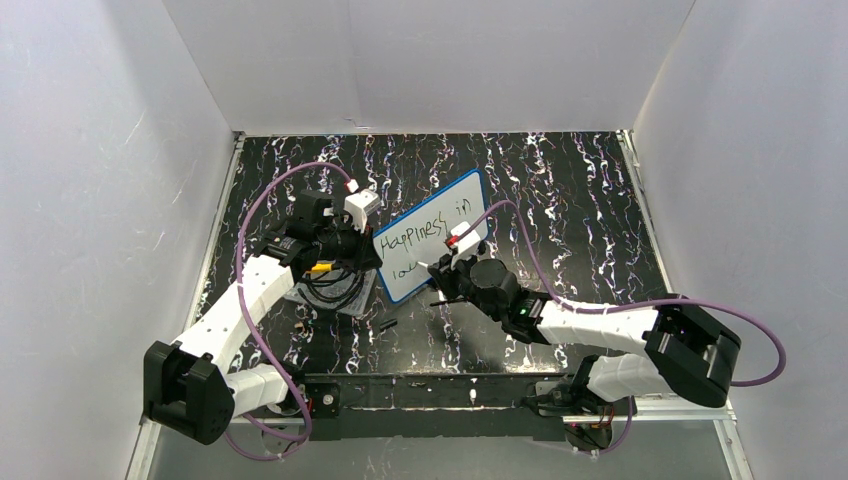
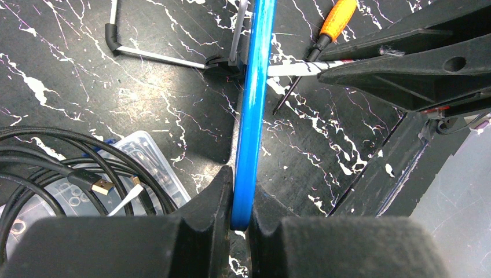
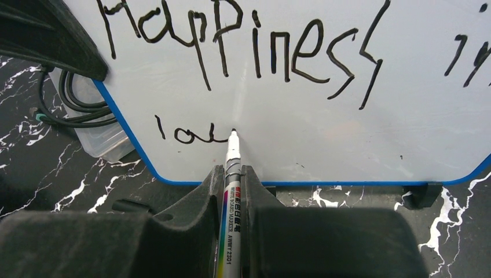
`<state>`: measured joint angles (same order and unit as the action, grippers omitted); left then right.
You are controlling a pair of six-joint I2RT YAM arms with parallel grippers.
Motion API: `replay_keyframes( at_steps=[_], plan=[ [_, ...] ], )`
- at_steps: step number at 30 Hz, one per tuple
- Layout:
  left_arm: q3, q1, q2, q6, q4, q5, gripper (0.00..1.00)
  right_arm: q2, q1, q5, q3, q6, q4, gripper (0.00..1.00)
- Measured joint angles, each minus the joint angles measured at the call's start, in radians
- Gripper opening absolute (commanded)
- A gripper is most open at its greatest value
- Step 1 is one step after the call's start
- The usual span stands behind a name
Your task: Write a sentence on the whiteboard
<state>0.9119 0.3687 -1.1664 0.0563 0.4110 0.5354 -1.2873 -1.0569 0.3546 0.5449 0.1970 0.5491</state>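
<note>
Both clamped: left pincer [image 2: 242, 200] on whiteboard [image 3: 301, 139], right pincer [image 3: 232, 180] on marker [image 3: 233, 152]; marbled, white-walled table [image 1: 585, 200].

whiteboard [image 1: 430, 250] at frame centre, black writing [image 1: 420, 233] in two lines, left gripper [image 1: 370, 250] at the board's left edge, right gripper [image 1: 441, 270] at its bottom edge

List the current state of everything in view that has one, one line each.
whiteboard: propped up on its lower edge, one side rim clamped.
sentence: unfinished; "Happiness in" written, second line only about "lau".
marker: uncapped, tip touching the board right after "lau".
left gripper: shut on the whiteboard's blue rim.
right gripper: shut on the marker.
clear tray: lying on the table, coiled black cable on top of it.
</note>
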Motion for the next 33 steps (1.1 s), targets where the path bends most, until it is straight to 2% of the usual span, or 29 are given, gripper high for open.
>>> replay_keyframes(
  at_steps=[33],
  plan=[
    [0.000,0.000,0.000,0.000,0.000,0.000,0.00,-0.009,0.001,0.013,-0.005,0.036,-0.001,0.01]
  ],
)
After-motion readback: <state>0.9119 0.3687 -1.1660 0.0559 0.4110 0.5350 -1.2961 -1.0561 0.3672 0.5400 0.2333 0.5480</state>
